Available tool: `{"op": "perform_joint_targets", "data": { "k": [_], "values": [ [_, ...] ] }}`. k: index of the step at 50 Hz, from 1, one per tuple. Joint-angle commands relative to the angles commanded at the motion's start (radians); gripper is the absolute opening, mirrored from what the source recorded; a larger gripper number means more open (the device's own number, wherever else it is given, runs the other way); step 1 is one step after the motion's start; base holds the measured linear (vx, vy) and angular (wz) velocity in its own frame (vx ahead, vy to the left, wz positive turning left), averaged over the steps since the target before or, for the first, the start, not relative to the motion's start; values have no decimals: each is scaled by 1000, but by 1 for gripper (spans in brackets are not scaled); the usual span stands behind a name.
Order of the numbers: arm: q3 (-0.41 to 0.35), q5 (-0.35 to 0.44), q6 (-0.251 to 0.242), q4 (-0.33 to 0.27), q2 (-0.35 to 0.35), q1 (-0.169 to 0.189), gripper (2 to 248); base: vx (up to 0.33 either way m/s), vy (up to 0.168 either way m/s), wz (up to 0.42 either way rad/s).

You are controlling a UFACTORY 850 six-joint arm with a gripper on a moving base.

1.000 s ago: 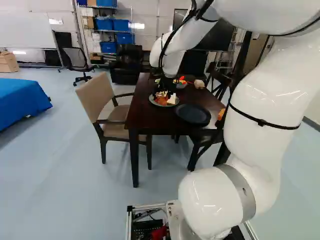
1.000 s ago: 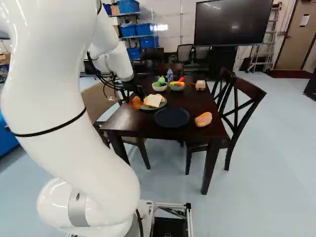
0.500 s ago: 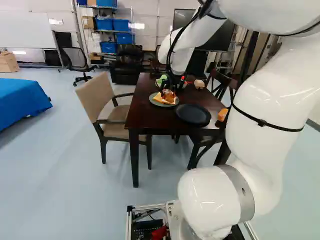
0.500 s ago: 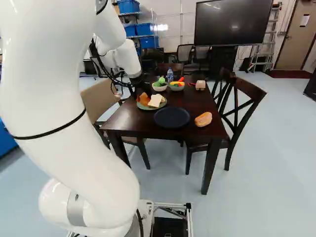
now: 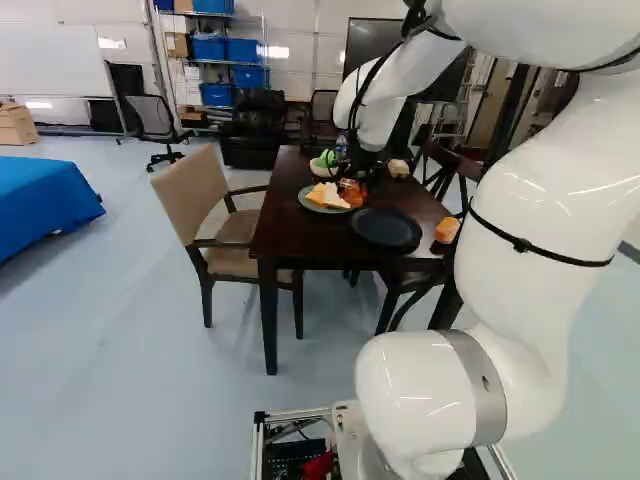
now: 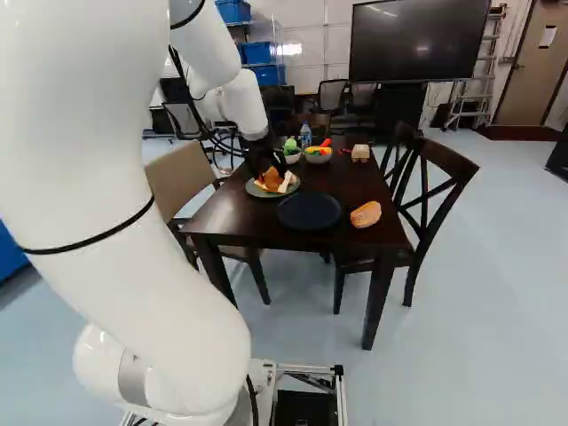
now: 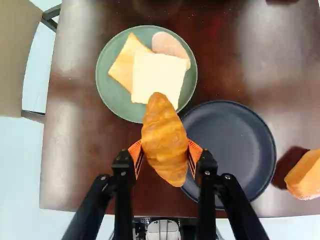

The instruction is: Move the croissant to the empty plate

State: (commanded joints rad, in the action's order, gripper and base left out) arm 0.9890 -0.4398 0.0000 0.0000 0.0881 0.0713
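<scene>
You have one croissant [image 7: 165, 142], two plates (the green one [image 7: 112, 100] bears three slices [image 7: 157, 77], the dark one [image 7: 230, 145] is empty) and two bowls [image 6: 319, 159] farther back on the table [image 7: 75, 165]. Your gripper's [image 6: 271, 173] fingers stand part-way apart, grasping the croissant across its middle, an orange pad [image 7: 135, 151] against each side, in the air above the plates' near edges. One orange food piece [image 7: 306, 175] lies just beside the dark plate, and one bottle [image 6: 305, 136] stands behind the bowls
</scene>
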Motion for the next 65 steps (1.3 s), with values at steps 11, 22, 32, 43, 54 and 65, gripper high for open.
{"op": "perform_joint_targets", "data": {
  "k": [11, 22, 32, 43, 54, 65],
  "values": [
    [-24, 5, 0, 0, -23, 41, 130, 0, 0, 0],
    [-47, 17, 0, 0, -44, 84, 130, 0, 0, 0],
    [-76, 40, 0, 0, -59, 116, 130, 0, 0, 0],
    [-115, 81, 0, 0, -69, 144, 130, 0, 0, 0],
    [-135, 117, 0, 0, -59, 170, 130, 0, 0, 0],
    [-131, 121, 0, 0, -25, 176, 130, 0, 0, 0]
  ]
}}
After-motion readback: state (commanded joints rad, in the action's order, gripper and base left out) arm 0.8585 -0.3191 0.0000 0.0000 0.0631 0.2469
